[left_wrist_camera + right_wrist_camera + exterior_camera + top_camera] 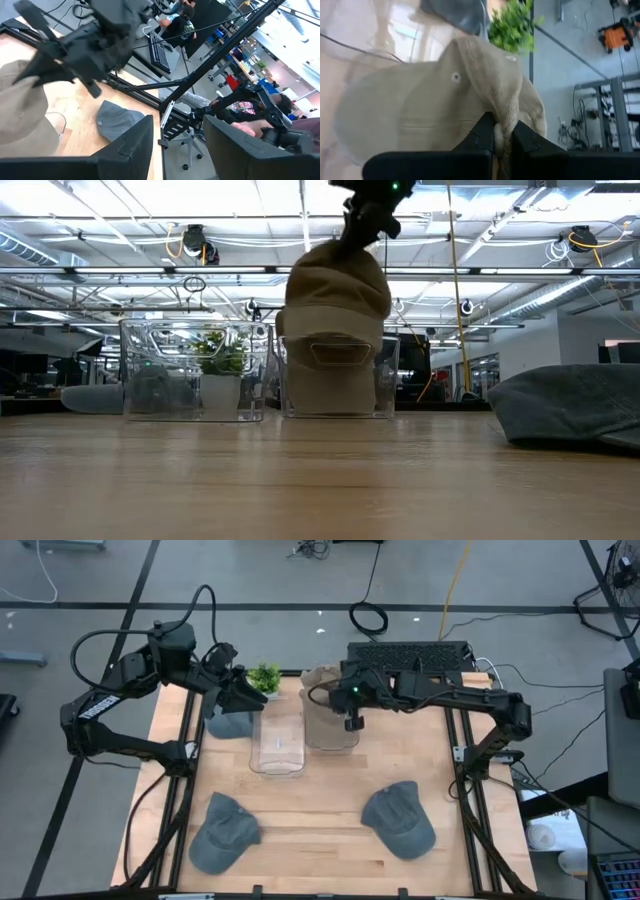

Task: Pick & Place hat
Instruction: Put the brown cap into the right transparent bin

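A tan hat (335, 310) hangs from my right gripper (368, 228), which is shut on it above the right clear bin (330, 732). The hat's lower part sits inside that bin's walls (383, 385). In the right wrist view the hat (430, 110) fills the picture ahead of the fingers. My left gripper (243, 692) is open and holds nothing, raised over the table's far left. A grey hat (226, 724) lies on the table below it. My right gripper pinches a bunched fold of the tan hat's crown cloth (501, 131) between its two fingers. They come at it from above, slanting down. The hat hangs below them with its lower part inside the clear bin; whether it rests on the bin's floor I cannot tell.
A second clear bin (278, 746) stands left of the first, with nothing in it. A small green plant (265, 678) stands at the far edge between the arms. Two more grey hats lie near the front edge, one left (222, 833) and one right (400, 821).
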You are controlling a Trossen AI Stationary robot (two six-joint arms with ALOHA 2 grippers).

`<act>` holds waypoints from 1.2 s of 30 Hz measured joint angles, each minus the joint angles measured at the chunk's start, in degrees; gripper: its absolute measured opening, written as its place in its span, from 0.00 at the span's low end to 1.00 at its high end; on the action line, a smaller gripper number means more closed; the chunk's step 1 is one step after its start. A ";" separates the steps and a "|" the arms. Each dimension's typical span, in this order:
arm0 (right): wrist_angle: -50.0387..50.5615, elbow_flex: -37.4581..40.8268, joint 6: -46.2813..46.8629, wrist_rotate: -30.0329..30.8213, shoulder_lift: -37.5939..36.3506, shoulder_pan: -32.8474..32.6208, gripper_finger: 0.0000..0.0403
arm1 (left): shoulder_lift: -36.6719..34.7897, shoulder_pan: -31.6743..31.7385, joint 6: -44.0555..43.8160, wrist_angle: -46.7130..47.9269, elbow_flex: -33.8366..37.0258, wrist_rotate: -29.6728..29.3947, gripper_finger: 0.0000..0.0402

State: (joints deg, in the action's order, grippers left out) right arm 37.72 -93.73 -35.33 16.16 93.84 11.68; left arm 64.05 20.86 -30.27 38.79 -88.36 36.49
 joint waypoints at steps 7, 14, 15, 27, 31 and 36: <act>-1.15 0.48 -1.77 -3.82 0.06 4.31 0.02 | 0.00 0.00 1.67 0.02 0.00 0.00 0.45; -1.43 0.48 1.44 -9.02 0.78 5.65 0.02 | 0.00 0.00 1.63 0.04 0.00 0.00 0.45; -1.45 0.53 1.46 -9.45 0.76 5.49 0.02 | 0.00 0.00 1.60 0.04 0.00 0.00 0.45; -4.64 9.69 4.60 -11.85 0.76 4.39 0.02 | 0.00 0.00 1.50 0.05 0.00 -0.01 0.45; -11.35 12.80 4.56 -10.80 0.76 3.60 0.02 | 0.00 0.00 1.50 0.06 0.00 0.00 0.45; -18.17 13.90 0.83 -6.43 0.46 2.12 0.14 | 0.00 0.00 1.15 0.06 0.00 0.00 0.45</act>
State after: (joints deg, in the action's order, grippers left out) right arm 19.55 -79.83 -34.50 9.73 94.30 13.80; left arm 64.05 20.86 -29.12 38.85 -88.36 36.49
